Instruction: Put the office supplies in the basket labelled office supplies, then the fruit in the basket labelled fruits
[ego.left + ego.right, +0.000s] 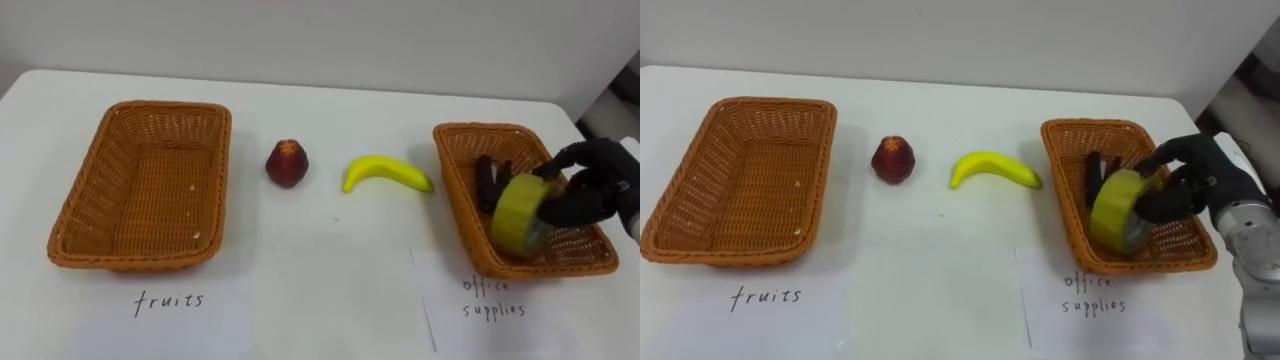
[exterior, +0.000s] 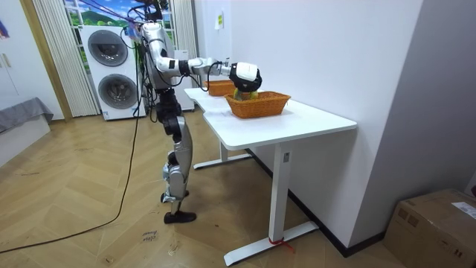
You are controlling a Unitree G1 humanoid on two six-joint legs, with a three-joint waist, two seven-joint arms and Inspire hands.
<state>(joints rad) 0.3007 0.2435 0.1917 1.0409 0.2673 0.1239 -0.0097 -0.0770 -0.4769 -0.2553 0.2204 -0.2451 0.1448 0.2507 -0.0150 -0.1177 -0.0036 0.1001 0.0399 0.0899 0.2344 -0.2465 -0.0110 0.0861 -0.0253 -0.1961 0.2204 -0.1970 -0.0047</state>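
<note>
One black right hand point(image 1: 588, 190) curls round a yellow tape roll point(image 1: 518, 213) inside the woven wicker right basket point(image 1: 451, 185); left of it, a yellow banana point(image 1: 385, 172) and dark-red fruit point(image 1: 286, 163) lie apart on open white tabletop point(image 1: 330, 285).

The robot is standing upright on both legs, its right arm stretching out roughly level in front of its chest; the pale forearm is showing at the eye views' right edge; the black right hand point(image 1: 590, 180) is pointing inward toward the left; its fingers and thumb are curling round a yellow tape roll point(image 1: 518, 212), gripping its upper rim and holding it tilted on edge.
</note>
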